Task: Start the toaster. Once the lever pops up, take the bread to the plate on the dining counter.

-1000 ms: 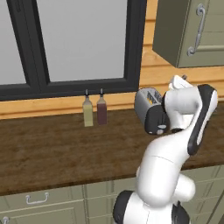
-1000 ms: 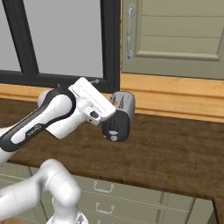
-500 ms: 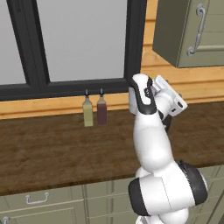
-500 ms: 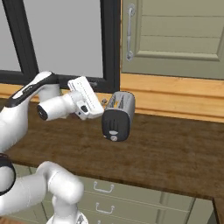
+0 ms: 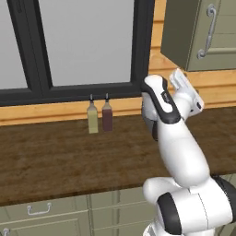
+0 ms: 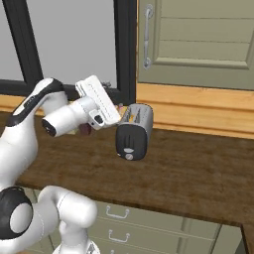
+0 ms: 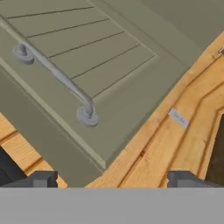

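Observation:
The silver-grey toaster [image 6: 135, 130] stands on the dark wood worktop [image 6: 188, 168], its black end panel [image 6: 130, 143] facing the right base view. On that panel I cannot make out the lever. A thin tan strip shows in the top slot, and I cannot tell whether it is the bread. My gripper [image 6: 106, 96] hovers just left of the toaster and above it, apart from it, tilted up toward the wall cabinet. In the hand view the gripper [image 7: 111, 180] stands open, with nothing between the fingertips [image 7: 40, 179]. The plate and the dining counter are out of view.
Two bottles [image 5: 92, 118] [image 5: 107, 115] stand against the back wall under the dark-framed window [image 5: 87, 46]. An olive wall cabinet [image 6: 198, 39] with a grey handle [image 7: 57, 74] hangs above the toaster. Drawers [image 5: 39, 209] run below the worktop.
My hand has drawn back left and a little up from the toaster's end panel, turning to face the wall cabinet. The toaster has stayed put and the jaws have stayed wide.

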Available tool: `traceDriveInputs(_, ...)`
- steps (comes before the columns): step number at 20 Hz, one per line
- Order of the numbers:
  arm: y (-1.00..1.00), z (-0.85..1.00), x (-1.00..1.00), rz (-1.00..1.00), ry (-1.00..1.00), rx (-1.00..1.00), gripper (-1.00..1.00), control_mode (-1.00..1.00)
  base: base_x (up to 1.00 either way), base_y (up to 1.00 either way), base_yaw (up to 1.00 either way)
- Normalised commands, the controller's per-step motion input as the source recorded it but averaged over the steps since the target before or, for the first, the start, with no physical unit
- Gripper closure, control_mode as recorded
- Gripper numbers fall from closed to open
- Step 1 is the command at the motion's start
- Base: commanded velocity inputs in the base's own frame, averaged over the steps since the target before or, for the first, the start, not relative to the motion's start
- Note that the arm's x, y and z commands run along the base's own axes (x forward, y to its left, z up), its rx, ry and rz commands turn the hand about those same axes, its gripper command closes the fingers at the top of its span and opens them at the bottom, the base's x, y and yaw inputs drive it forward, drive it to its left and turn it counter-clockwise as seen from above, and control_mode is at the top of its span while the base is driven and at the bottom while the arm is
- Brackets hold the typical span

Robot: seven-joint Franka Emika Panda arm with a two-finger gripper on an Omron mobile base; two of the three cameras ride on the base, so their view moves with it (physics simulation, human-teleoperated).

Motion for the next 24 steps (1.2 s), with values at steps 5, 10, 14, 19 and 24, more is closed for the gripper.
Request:
traceDriveInputs(5,0.01,1.00,-0.47,0.00,-0.38,0.00,-1.00,-1.00,0.00,0.00,0.00)
traceDriveInputs(10,0.01,1.00,-0.32,0.00,-0.49,-0.11,-1.00,-1.00,0.00,0.00,0.00)
traceDriveInputs(14,0.01,0.91,-0.18,0.00,-0.39,-0.22,-1.00,-1.00,0.00,0.00,0.00)
traceDriveInputs(19,0.04,0.71,-0.12,0.00,-0.22,-0.28,-1.00,-1.00,0.00,0.00,0.00)
traceDriveInputs(24,0.06,0.45,-0.08,0.06,-0.03,-0.20,-1.00,-1.00,0.00,0.00,0.00)
